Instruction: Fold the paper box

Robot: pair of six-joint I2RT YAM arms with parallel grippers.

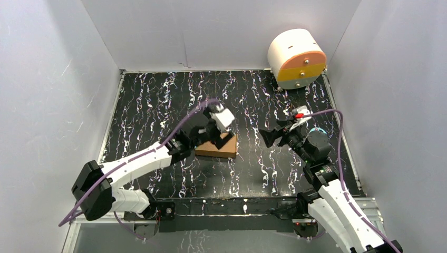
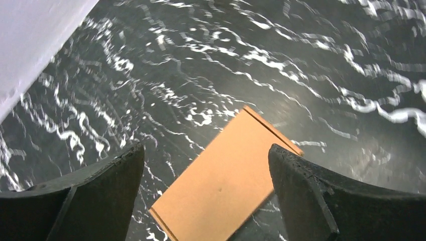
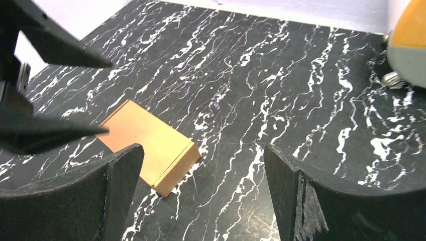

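Observation:
The paper box (image 1: pixel 220 148) is a small shut brown carton lying flat on the black marbled table (image 1: pixel 158 100). My left gripper (image 1: pixel 217 137) hangs well above the box, open, its jaws standing wide and apart from the cardboard. In the left wrist view the box (image 2: pixel 226 181) lies below and between the fingers of the left gripper (image 2: pixel 206 150). My right gripper (image 1: pixel 266 137) is open and holds nothing, to the right of the box. In the right wrist view the box (image 3: pixel 150 143) lies to the left, beyond the right gripper (image 3: pixel 203 149), with the left arm's fingers (image 3: pixel 55 133) over the box's far end.
A white cylinder with an orange-and-yellow face (image 1: pixel 296 58) stands at the back right corner, and its edge (image 3: pixel 409 45) shows in the right wrist view. White walls close in the table at the left, back and right.

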